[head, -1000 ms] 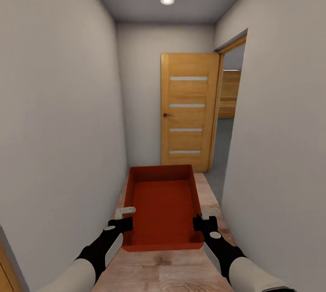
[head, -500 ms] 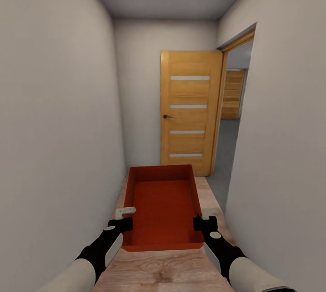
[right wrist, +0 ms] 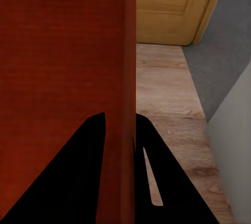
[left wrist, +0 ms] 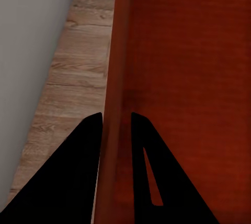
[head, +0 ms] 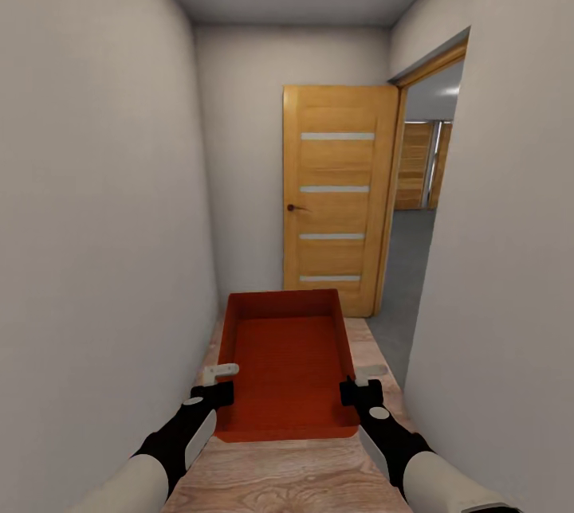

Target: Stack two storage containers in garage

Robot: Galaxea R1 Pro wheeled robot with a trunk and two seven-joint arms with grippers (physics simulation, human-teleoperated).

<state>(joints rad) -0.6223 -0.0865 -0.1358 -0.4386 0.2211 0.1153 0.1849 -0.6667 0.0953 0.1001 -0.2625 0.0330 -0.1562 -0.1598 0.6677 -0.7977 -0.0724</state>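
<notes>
i am carrying one storage container (head: 287,370) level in front of me, above the wood-plank floor (head: 279,481) of a narrow corridor. my left gripper (head: 214,385) is clamping its left wall and my right gripper (head: 359,385) its right wall, jaws narrow on each rim. to do this well i am judging that both grips should stay equal and the bin clear of the side walls while turning right at the open door (head: 335,194). compared with the earlier frame, the doorway (head: 414,258) is appearing nearer and wider.
</notes>
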